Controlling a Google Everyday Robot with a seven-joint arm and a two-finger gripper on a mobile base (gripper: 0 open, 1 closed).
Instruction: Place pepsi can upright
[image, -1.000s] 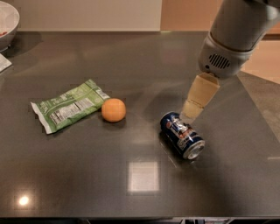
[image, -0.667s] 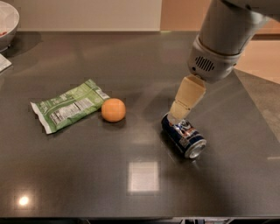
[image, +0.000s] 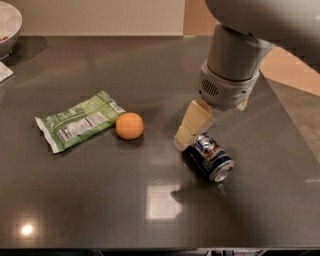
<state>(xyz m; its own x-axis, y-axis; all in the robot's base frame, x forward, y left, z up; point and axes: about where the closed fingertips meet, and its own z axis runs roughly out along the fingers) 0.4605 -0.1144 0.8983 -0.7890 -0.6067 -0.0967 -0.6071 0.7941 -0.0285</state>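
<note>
Reaching step: the tool (image: 195, 131) is above the pepsi can (image: 210, 156), which lies on its side toward the bench's (image: 100, 200) right edge. I cannot tell whether it is clenched. Next, grip and tip the can upright.

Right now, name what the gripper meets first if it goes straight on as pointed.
Likely the pepsi can, lying on its side right below the gripper; they may already touch, depth is unclear.
</note>
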